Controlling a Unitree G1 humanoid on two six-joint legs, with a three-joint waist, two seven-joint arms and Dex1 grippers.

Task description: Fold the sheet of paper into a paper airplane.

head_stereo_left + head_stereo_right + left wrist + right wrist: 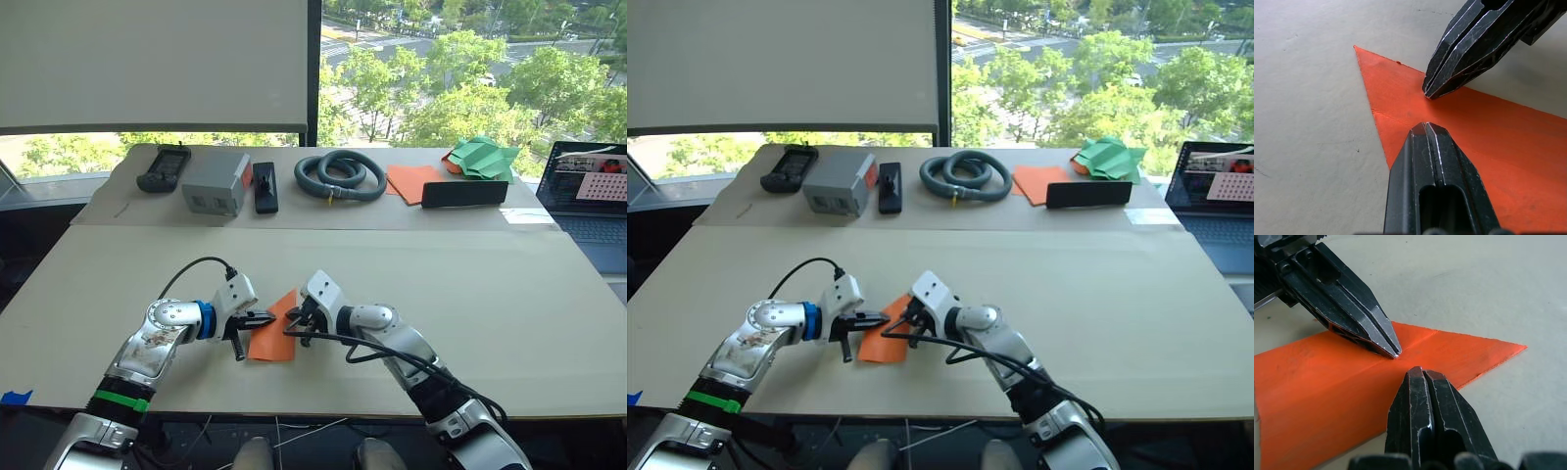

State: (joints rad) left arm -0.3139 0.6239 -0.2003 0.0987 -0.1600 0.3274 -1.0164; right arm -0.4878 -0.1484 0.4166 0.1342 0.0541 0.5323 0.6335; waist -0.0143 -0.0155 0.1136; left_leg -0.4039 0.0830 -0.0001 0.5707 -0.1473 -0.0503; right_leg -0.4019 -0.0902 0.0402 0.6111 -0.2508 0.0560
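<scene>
The thin bright orange sheet of paper [273,333], already folded to a pointed nose with a centre crease, is lying flat near the front edge of the pale beige desk [470,284], between the two arms. The left gripper [1393,351] is reaching in from one side with its black fingers pressed together, tip resting on the paper at the crease. The right gripper [1428,92] is facing it from the other side, fingers likewise pressed together, tip touching the orange surface close by; neither is pinching anything.

The paper is looking very light, limp and prone to sliding on the smooth desk, so one tip should probably be pinning it while the other is working. A loose outer edge or corner seems the best place to lift, since the flat middle is offering nothing to grasp.
</scene>
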